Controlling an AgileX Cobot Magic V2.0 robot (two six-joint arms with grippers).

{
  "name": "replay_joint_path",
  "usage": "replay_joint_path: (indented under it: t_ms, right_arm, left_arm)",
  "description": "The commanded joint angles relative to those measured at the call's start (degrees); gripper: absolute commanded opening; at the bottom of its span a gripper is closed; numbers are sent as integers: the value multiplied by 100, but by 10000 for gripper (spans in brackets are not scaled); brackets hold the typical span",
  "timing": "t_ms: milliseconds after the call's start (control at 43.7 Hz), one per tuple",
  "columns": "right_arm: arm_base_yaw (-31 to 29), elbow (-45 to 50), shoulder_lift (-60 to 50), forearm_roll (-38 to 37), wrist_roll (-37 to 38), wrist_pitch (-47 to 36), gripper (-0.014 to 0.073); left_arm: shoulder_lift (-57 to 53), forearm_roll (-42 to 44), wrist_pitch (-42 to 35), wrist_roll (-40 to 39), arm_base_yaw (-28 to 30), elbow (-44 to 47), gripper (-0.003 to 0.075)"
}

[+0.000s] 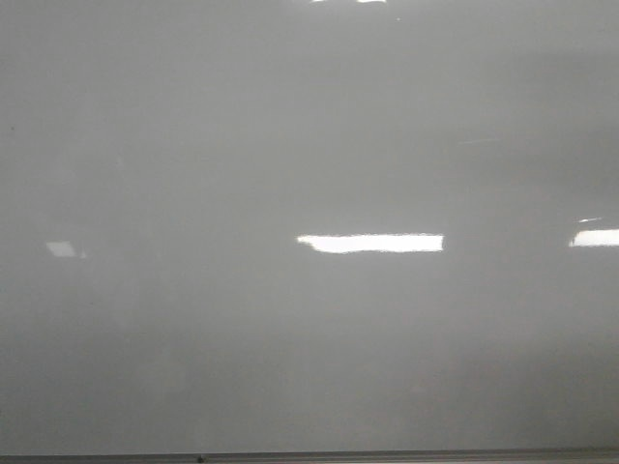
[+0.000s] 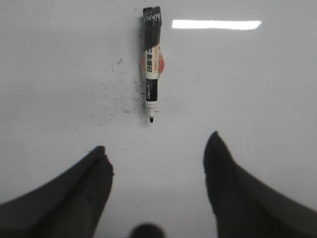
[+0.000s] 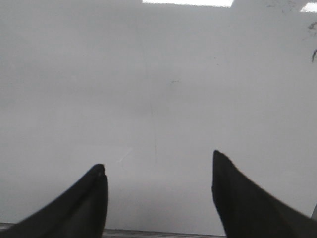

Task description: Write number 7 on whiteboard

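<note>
The whiteboard point(image 1: 309, 145) fills the front view, glossy pale grey, and bears no number 7. No gripper shows in the front view. In the left wrist view a marker point(image 2: 151, 69) with a black and white barrel lies on the whiteboard point(image 2: 257, 84), its uncapped black tip toward my left gripper point(image 2: 157, 141). That gripper is open and empty, a short way from the tip. My right gripper point(image 3: 157, 162) is open and empty over bare whiteboard point(image 3: 158, 79), close to the board's grey frame edge point(image 3: 158, 233).
Bright rectangular light glare point(image 1: 370, 243) lies on the board in the front view. Small black specks and smudges point(image 2: 116, 99) dot the board beside the marker. A dark mark point(image 3: 313, 53) shows at one edge of the right wrist view. The frame edge point(image 1: 387, 456) runs along the near side.
</note>
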Motion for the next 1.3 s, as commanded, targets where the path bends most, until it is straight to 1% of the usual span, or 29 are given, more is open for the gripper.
replay_joint_path:
  t_ms: [0, 160, 435, 732, 1029, 1098, 1281]
  right_arm:
    - [-26, -158, 29, 0, -45, -388, 529]
    - [-26, -158, 29, 0, -45, -388, 529]
    - [-26, -158, 29, 0, -45, -388, 529]
    - [-26, -158, 29, 0, -45, -388, 529]
    - [-26, -158, 29, 0, -45, -388, 529]
    - [-26, -158, 29, 0, -45, -382, 529]
    - [-26, -158, 29, 0, -45, -382, 529]
  left_arm:
    - [399, 31, -332, -38, 13, -299, 545]
    - [1144, 223, -309, -38, 13, -564, 545]
    - [2380, 222, -478, -38, 13, -1027, 545]
    - [3440, 222, -1311, -38, 13, -1268, 545]
    - [4172, 222, -2069, -38, 13, -1354, 540]
    - [4268, 222, -2213, -38, 13, -1354, 516]
    - [4512, 222, -2625, -38, 13, -1354, 401]
